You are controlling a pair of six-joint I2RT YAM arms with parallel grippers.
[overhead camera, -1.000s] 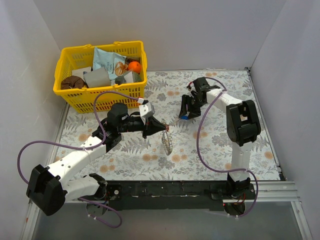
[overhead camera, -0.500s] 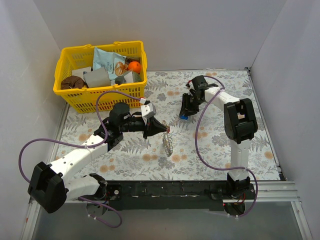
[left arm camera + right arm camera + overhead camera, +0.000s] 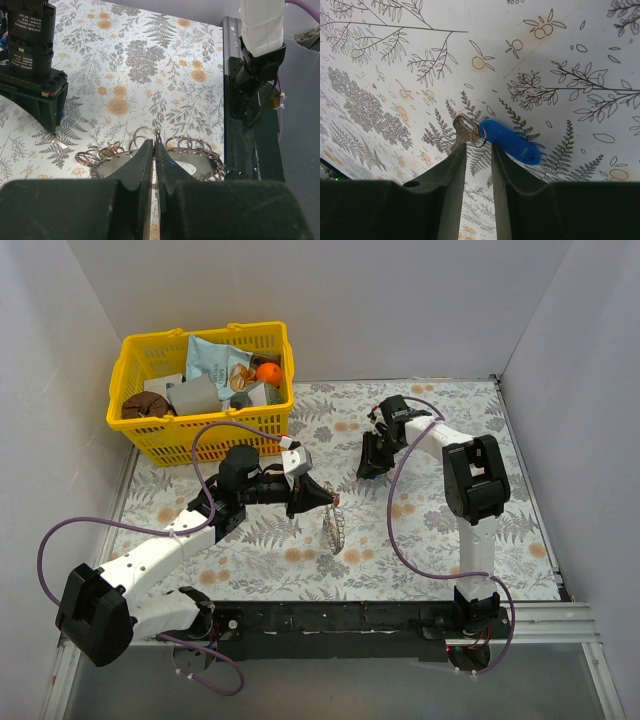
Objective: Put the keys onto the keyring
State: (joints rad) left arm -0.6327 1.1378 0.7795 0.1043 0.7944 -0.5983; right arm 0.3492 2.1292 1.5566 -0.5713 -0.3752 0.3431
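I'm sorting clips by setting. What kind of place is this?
Probably a robot lab's test booth, not a home: a left arm and right arm mounted on a black rail, plain white walls boxing in a floral tablecloth, and a yellow basket of odds and ends.

The floral table (image 3: 520,530) carries a yellow basket (image 3: 150,435) and a blue-headed key (image 3: 507,141).

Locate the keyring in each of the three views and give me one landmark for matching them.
Top external: the keyring is at centre, right at the tip of the left pincer.
Left wrist: bottom centre, its wire loops spread either side of the shut fingertips.
Right wrist: not in it.
Shared landmark: the fern-and-flower table cover shows in all three views.
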